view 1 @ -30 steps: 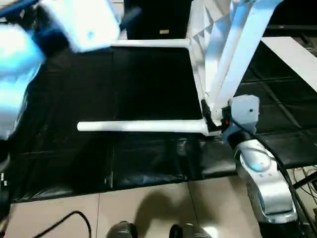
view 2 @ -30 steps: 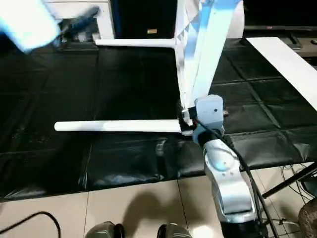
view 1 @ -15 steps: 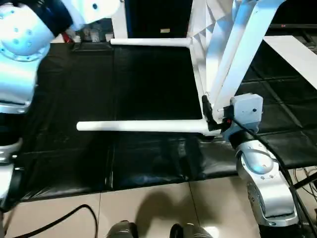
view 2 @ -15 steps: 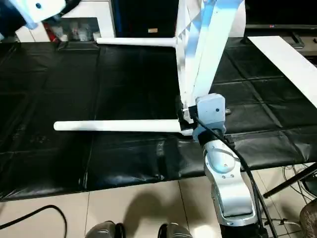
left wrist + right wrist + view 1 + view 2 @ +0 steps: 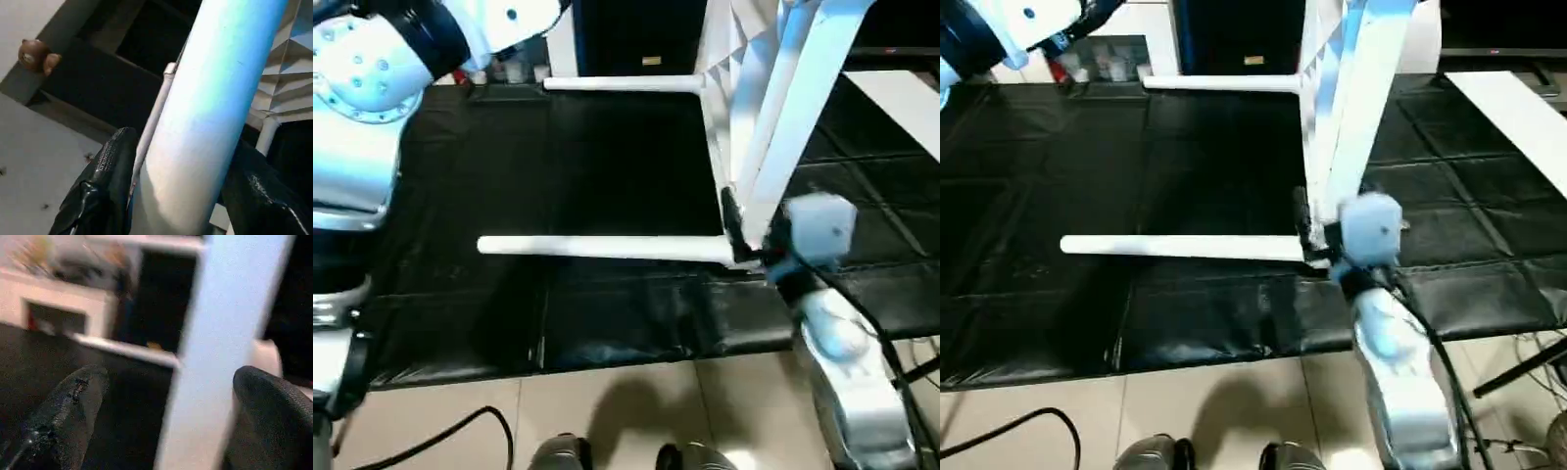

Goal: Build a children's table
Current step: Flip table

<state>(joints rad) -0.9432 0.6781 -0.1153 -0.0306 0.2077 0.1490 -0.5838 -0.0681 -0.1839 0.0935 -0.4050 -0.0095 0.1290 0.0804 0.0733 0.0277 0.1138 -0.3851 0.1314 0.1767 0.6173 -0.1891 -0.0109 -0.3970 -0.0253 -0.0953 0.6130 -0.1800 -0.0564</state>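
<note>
Left eye view: the left arm (image 5: 362,108) rises at the left edge over the black mat (image 5: 460,294), which lies on a tiled floor (image 5: 607,411). A white table leg (image 5: 602,249) lies level across the mat, its far end set into the lower corner of the table top (image 5: 729,49), which stands on edge with its ribbed underside showing; a second leg (image 5: 622,85) juts level from the top's far corner. The near side edge of the top leans to the right. In the left wrist view the left gripper (image 5: 181,196) has its black fingers (image 5: 105,181) closed around a leg (image 5: 215,107). The right gripper (image 5: 166,431) has its fingers (image 5: 73,401) spread wide on either side of the top's flat edge, with a gap at least on one side.
</note>
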